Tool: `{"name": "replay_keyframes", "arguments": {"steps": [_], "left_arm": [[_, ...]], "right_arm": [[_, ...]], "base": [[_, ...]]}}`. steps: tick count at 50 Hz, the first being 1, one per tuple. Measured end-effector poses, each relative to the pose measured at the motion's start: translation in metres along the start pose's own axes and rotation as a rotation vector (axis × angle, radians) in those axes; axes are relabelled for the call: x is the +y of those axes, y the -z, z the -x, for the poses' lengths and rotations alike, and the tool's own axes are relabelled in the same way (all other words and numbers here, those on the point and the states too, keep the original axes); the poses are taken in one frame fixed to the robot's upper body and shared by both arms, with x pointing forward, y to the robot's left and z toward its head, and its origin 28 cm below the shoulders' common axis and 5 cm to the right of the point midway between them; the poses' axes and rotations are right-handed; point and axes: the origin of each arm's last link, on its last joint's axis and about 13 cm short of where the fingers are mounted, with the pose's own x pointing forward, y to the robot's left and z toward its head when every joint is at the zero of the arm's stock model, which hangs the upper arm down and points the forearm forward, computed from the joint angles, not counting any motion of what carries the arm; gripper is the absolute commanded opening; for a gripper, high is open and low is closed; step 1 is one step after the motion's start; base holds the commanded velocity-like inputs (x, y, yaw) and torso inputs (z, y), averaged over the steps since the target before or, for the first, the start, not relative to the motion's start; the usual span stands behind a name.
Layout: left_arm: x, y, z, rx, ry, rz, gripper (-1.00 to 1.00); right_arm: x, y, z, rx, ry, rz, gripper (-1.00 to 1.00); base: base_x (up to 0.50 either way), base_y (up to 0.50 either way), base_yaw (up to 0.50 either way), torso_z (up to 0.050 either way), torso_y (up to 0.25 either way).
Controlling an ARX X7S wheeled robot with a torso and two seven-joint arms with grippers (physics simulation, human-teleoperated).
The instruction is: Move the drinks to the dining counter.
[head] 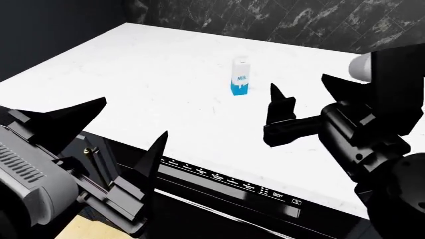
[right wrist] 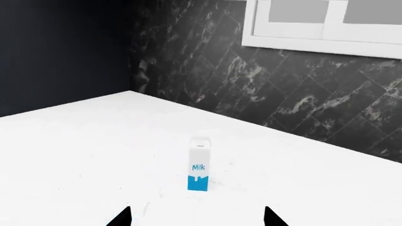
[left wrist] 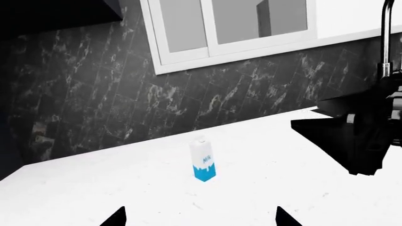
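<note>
The carton (head: 240,76) stands upright on the white tabletop (head: 153,74), at about 12 o'clock in the head view, with bare surface all around it. "Milk" reads in blue on its white face above a blue base. The left hand (head: 129,127) hangs spread past the front edge at 8 o'clock. The right hand (head: 302,92), also spread, hovers at 2 o'clock, near the carton, not touching. A dark marbled wall (right wrist: 283,89) closes the far edge.

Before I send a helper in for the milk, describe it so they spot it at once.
On the white worktop below the dark marble wall stands a small upright carton, ahead of the right claw. It is white above, blue below, with "Milk" printed on it, and stands alone.
</note>
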Motion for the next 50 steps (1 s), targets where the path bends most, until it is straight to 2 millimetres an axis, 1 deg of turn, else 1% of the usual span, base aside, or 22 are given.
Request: {"name": "replay_keyframes", "arguments": {"steps": [9, 20, 28, 50], "left_arm": [[0.000, 0.001, 0.000, 0.002, -0.001, 0.000, 1.00], [0.000, 0.000, 0.000, 0.003, -0.002, -0.001, 1.00], [0.000, 0.000, 0.001, 0.003, -0.004, 0.000, 1.00], [0.001, 0.002, 0.001, 0.011, -0.010, 0.000, 1.00]], "right_arm": [[0.001, 0.002, -0.004, 0.020, -0.058, -0.046, 1.00], [-0.001, 0.005, -0.014, 0.041, -0.055, -0.036, 1.00], [-0.002, 0.008, -0.030, 0.065, -0.058, -0.029, 1.00], [-0.001, 0.008, -0.084, 0.117, -0.100, -0.008, 1.00]], "base": [[0.00, 0.00, 0.00, 0.000, 0.000], [0.00, 0.00, 0.00, 0.000, 0.000], [0.00, 0.00, 0.00, 0.000, 0.000], [0.00, 0.00, 0.00, 0.000, 0.000]]}}
